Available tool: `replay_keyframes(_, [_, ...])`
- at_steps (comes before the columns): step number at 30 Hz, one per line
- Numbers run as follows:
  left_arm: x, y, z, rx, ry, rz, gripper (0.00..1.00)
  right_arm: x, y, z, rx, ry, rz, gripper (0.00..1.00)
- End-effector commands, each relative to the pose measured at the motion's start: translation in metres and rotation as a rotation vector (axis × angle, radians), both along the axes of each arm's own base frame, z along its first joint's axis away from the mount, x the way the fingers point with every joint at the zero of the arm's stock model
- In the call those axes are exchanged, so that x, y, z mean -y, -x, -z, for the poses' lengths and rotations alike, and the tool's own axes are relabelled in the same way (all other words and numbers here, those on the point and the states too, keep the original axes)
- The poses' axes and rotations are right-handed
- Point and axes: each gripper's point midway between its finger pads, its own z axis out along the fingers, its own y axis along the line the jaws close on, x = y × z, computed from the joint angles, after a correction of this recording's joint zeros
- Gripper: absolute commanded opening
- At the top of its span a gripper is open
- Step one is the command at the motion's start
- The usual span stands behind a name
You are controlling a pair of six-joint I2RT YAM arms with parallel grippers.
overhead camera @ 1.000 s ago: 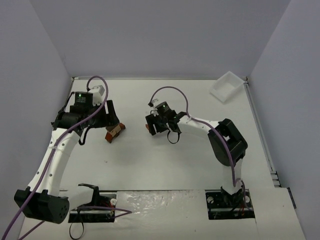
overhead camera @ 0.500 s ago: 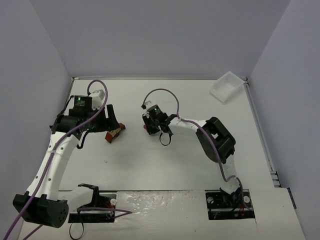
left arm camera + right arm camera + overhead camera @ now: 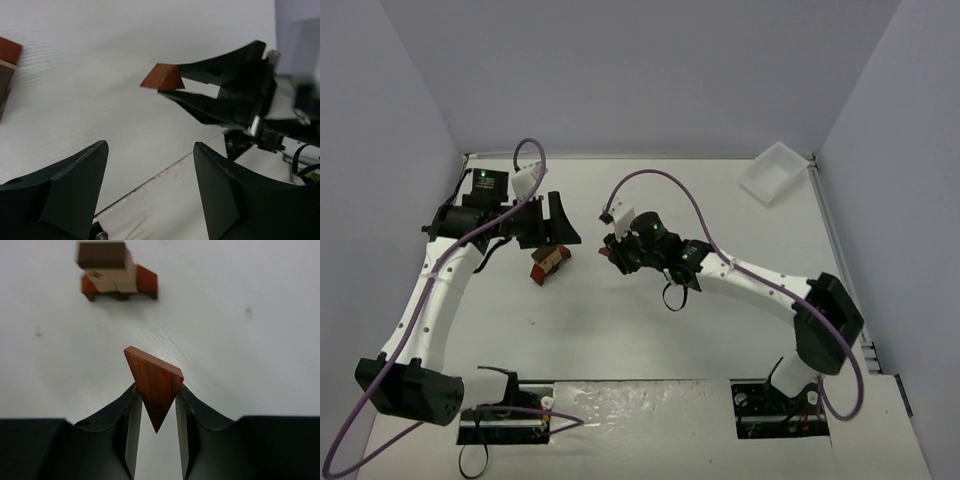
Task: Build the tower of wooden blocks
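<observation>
From top: see right gripper (image 3: 611,250) reached across mid-table, pinched shut on a red-brown wedge (image 3: 606,253), near the tower (image 3: 548,262) on its right side, bare table (image 3: 650,330) between. Left gripper (image 3: 558,232) just behind the tower, jaws spread, holding nothing. White tray (image 3: 773,172) off in the far right corner, not involved. From left wrist: own fingers (image 3: 75,175) wide apart and empty; across the way, wedge (image 3: 161,78) clamped at the very tips of the right gripper; can't tell if clear of the table. Only an edge of the tower in frame, far left. From right wrist: wedge (image 3: 154,381) gripped with apex tucked back between the fingers, broad end out past the tips; tower (image 3: 115,272) dead ahead, blurred, dark block over a pale one, red-brown pieces at the base. Reading this as mid-carry, wedge not yet placed. Next: close the gap, line up with the open left gripper, hand the wedge over to it. Small stack, easy to knock.
</observation>
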Motion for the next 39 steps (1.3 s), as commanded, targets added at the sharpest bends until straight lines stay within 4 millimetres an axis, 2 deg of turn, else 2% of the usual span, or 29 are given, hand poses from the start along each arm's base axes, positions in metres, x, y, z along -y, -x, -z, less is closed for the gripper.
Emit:
replay_keyframes(1, [0.034,0.011,-0.049,0.018,0.21,0.14,0.66,-0.016,0.028,-0.104,0.191,-0.191,-0.132,0.01])
replay_keyframes(5, [0.05,0.016,-0.053,-0.032,0.254,0.19,0.65,-0.016,0.047,-0.14,0.259,-0.243,-0.18,0.02])
replay_keyframes(9, [0.057,0.018,-0.053,-0.077,0.29,0.215,0.66,-0.013,0.048,-0.153,0.288,-0.258,-0.181,0.04])
replay_keyframes(12, [0.065,0.023,-0.051,-0.1,0.297,0.241,0.65,-0.015,0.05,-0.159,0.299,-0.268,-0.193,0.04])
replay_keyframes(17, [0.081,0.032,-0.05,-0.124,0.299,0.297,0.65,-0.017,0.051,-0.158,0.305,-0.261,-0.206,0.04])
replay_keyframes(22, [0.087,0.034,-0.039,-0.153,0.283,0.314,0.64,-0.016,0.053,-0.162,0.31,-0.268,-0.208,0.05])
replay_keyframes(27, [0.087,0.032,-0.032,-0.158,0.271,0.319,0.43,-0.015,0.055,-0.16,0.304,-0.268,-0.213,0.05])
replay_keyframes(34, [0.094,0.04,-0.024,-0.166,0.278,0.4,0.41,-0.016,0.059,-0.162,0.292,-0.285,-0.227,0.05])
replay_keyframes(36, [0.095,0.041,-0.024,-0.157,0.282,0.42,0.35,-0.016,0.06,-0.162,0.29,-0.29,-0.231,0.05])
replay_keyframes(39, [0.096,0.042,-0.029,-0.128,0.298,0.456,0.2,-0.016,0.062,-0.166,0.289,-0.3,-0.232,0.08])
